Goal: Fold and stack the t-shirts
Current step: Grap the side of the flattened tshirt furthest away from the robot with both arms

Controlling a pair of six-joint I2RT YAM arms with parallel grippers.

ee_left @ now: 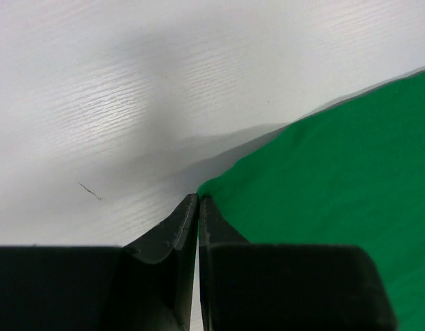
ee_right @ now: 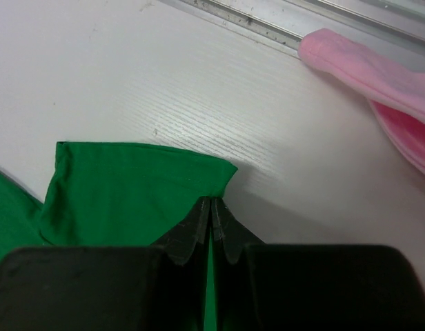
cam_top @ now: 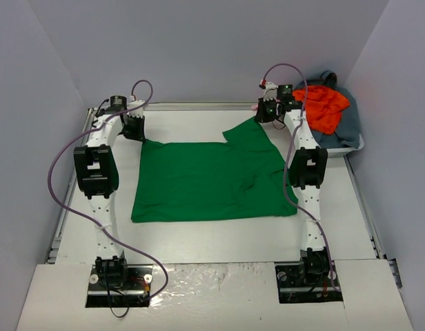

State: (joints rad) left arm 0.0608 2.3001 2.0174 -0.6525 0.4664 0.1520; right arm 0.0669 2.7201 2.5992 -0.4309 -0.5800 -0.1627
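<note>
From above, the right arm [cam_top: 308, 165] covers the green shirt's [cam_top: 199, 183] right edge. The tub [cam_top: 354, 146] at the table's [cam_top: 219, 234] far right corner shows only a strip of rim under the grey-blue shirt [cam_top: 350, 127] and orange shirt [cam_top: 323, 107].

The pink shirt [ee_right: 378, 76] runs off the right wrist view's right edge.

The left wrist view cuts the green shirt off at right and bottom. Its corner is hidden where the left gripper [ee_left: 199, 200] pinches it.

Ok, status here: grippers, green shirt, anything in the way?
Left gripper shut on green shirt, far corner. Right gripper shut on its sleeve. Shirt spread flat. Pink shirt beside right gripper, apart, not blocking.
</note>
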